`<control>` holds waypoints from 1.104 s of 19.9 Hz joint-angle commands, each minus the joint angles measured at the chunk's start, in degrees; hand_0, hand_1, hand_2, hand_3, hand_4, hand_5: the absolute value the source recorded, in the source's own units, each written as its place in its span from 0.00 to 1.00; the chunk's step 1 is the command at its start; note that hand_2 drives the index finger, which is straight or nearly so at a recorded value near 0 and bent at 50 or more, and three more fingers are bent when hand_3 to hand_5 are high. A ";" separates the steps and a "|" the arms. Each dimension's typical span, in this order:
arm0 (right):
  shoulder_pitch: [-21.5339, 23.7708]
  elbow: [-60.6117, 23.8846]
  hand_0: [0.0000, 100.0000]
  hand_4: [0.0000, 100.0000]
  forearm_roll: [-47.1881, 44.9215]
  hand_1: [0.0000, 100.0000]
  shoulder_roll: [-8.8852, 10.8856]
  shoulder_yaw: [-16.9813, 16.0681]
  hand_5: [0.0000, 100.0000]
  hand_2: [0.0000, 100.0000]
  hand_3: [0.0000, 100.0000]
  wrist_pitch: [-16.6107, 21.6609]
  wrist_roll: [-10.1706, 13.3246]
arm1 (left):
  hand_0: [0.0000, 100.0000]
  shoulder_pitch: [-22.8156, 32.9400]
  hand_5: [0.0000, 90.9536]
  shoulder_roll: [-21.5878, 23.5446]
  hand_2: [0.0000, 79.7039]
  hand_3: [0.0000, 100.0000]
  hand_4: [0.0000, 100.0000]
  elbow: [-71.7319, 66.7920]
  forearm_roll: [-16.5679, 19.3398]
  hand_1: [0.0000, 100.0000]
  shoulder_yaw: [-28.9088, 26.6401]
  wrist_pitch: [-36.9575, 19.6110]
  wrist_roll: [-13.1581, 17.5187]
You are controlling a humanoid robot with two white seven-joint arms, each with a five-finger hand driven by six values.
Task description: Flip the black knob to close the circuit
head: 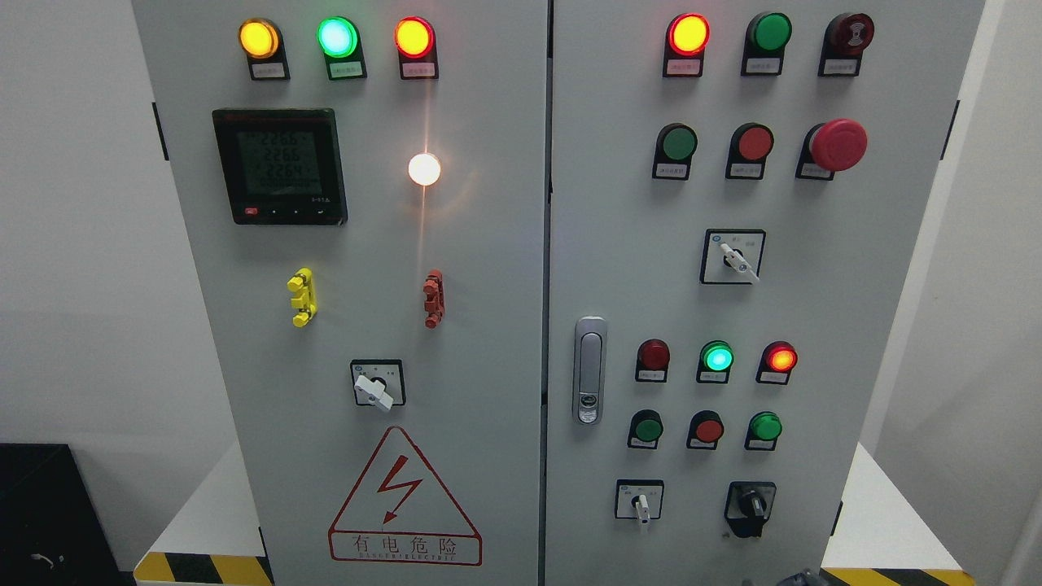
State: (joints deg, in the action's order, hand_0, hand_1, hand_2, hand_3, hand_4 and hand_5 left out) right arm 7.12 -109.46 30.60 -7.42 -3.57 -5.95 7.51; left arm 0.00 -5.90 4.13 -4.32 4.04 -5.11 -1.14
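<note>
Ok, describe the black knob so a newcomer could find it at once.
Start at the grey cabinet's right door, the one with the silver latch handle at its left edge. Drop to its bottom row, which holds two rotary switches. The black knob is the right one, all black, while its neighbour has a white handle.

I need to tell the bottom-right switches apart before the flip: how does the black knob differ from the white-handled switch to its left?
The black knob is all black on a dark rounded mount; the white-handled switch has a slim pale lever on a square white plate with a black border. The black knob is bulkier, the white lever thinner. Both sit in the bottom row of the right door, handles pointing roughly downward.
</note>
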 commanded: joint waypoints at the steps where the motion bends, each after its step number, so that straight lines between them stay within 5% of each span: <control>1: 5.88 -8.65 0.00 0.48 -24.84 0.10 0.30 3.04 0.45 0.30 0.48 0.24 0.40 | 0.12 0.35 0.00 -0.07 0.00 0.00 0.00 0.00 0.02 0.56 0.00 0.01 -0.01; 5: 7.47 -9.98 0.00 0.32 -30.16 0.09 0.39 3.04 0.27 0.14 0.33 1.46 0.32 | 0.12 0.35 0.00 0.01 0.00 0.00 0.00 0.00 0.02 0.56 0.00 0.01 -0.01; 12: 10.02 -10.15 0.00 0.06 -32.09 0.03 0.48 3.04 0.00 0.02 0.12 4.90 -1.97 | 0.12 0.35 0.00 0.01 0.00 0.00 0.00 0.00 0.02 0.56 0.00 0.01 -0.01; 22: 10.81 -10.07 0.00 0.02 -32.18 0.03 0.74 3.04 0.00 0.00 0.07 6.92 -2.41 | 0.12 0.35 0.00 -0.07 0.00 0.00 0.00 0.00 0.02 0.56 0.00 0.01 -0.01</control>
State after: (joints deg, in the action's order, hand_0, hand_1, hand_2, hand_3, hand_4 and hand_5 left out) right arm 17.35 -118.12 0.60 -6.89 -0.50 0.76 5.24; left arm 0.00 -5.90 4.13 -4.31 4.04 -5.11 -1.14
